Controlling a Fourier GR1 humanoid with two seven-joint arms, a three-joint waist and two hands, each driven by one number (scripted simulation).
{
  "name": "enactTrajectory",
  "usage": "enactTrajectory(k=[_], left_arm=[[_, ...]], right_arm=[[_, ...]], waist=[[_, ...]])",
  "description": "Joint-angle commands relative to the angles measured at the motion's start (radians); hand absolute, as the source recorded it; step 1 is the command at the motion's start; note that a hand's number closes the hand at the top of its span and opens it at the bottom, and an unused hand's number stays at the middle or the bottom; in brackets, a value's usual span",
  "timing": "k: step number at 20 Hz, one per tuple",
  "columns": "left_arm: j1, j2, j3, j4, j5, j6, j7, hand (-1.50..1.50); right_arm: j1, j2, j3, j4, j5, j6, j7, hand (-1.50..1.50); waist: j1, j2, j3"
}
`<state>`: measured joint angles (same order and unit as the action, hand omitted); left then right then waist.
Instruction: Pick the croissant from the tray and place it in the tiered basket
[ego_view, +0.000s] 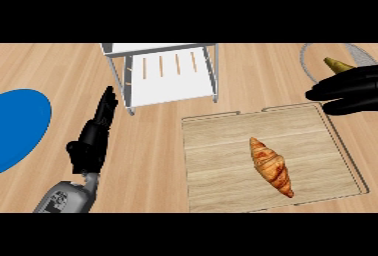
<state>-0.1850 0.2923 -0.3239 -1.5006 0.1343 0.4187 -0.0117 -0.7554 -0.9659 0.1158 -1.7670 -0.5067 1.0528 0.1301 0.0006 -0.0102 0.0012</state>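
A glossy, ridged, crescent-shaped croissant (270, 166) is seen lying diagonally on the flat square wooden tray (221, 165) at lower right of the frame. The white wire-framed tiered basket (168, 75) is located at upper centre on the wood-grain tabletop (148, 150). The left hand (94, 135) is held at lower left with fingers straight. The right hand (347, 91) is shown at upper right, fingers nearly straight and holding nothing.

a blue plate (21, 125) sits out at nine o'clock on the wooden counter (148, 155); at one o'clock, a grey ring (306, 60) with a yellowish pointed item (337, 64) inside.
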Motion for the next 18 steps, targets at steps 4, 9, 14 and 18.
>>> enactTrajectory(k=[4, 9, 14, 18], left_arm=[[0.013, -0.015, -0.008, -0.031, -0.030, 0.029, 0.018, 0.00], [0.003, -0.021, 0.001, -0.048, -0.038, 0.011, 0.057, 0.00], [-0.018, -0.027, 0.066, 0.034, -0.014, -0.049, 0.003, 0.00], [0.006, -0.047, 0.008, -0.102, -0.068, -0.008, 0.093, 0.00]], right_arm=[[0.035, 0.012, 0.083, -0.339, 0.255, 0.023, 0.073, -1.50], [0.067, 0.051, 0.184, -0.448, 0.287, -0.018, 0.215, -1.50], [0.146, 0.109, 0.221, -0.536, 0.373, 0.000, 0.269, -1.50], [0.084, 0.136, 0.301, -0.502, 0.378, 0.015, 0.370, -1.50]], waist=[[-0.004, 0.005, 0.000], [-0.002, 0.006, -0.002], [-0.007, 0.009, -0.002], [0.005, 0.006, -0.003]])
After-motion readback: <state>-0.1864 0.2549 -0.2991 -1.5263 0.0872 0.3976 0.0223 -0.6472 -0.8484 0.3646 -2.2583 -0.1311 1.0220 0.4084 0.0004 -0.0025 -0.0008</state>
